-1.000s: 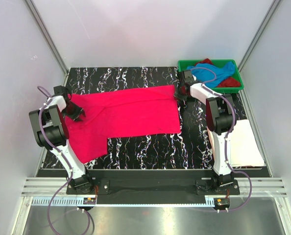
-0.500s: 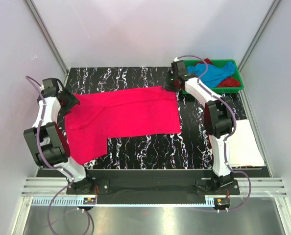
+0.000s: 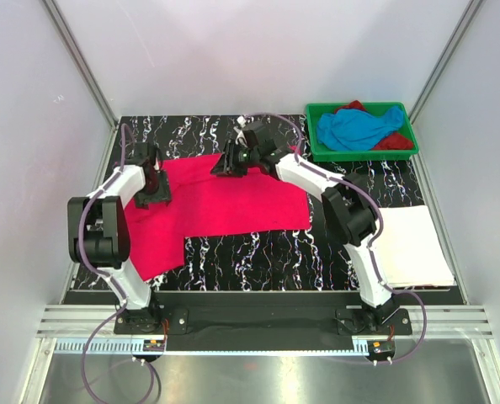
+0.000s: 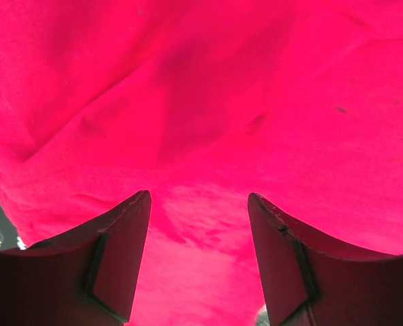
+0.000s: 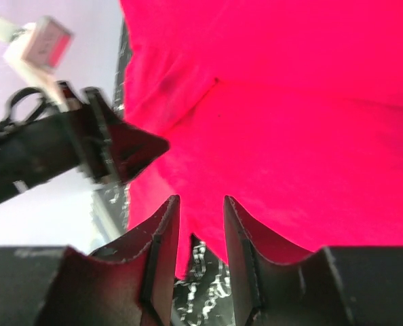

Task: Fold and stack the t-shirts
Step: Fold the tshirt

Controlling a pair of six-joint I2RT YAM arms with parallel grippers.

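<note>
A hot pink t-shirt (image 3: 233, 202) lies spread flat across the black marbled table. My left gripper (image 3: 156, 189) hovers over its left part, jaws open wide, with only pink cloth (image 4: 201, 102) below them and nothing between the fingers (image 4: 130, 231). My right gripper (image 3: 225, 164) is at the middle of the shirt's far edge, open, with nothing gripped. In the right wrist view the pink cloth (image 5: 290, 122) and its hem lie just past my right gripper (image 5: 200, 198). A sky blue t-shirt (image 3: 359, 128) and a dark red one (image 3: 395, 141) lie bunched in the tray. A folded white t-shirt (image 3: 414, 244) rests at the right.
The green plastic tray (image 3: 364, 155) stands at the far right corner. White walls and metal rails close in the table on three sides. The left arm's black wrist (image 5: 86, 146) shows in the right wrist view, close by over the shirt's far left.
Both grippers have opened. The left arm swung from the shirt's left edge inward over the cloth. The right arm travelled from beside the tray leftward along the far edge to the middle.
</note>
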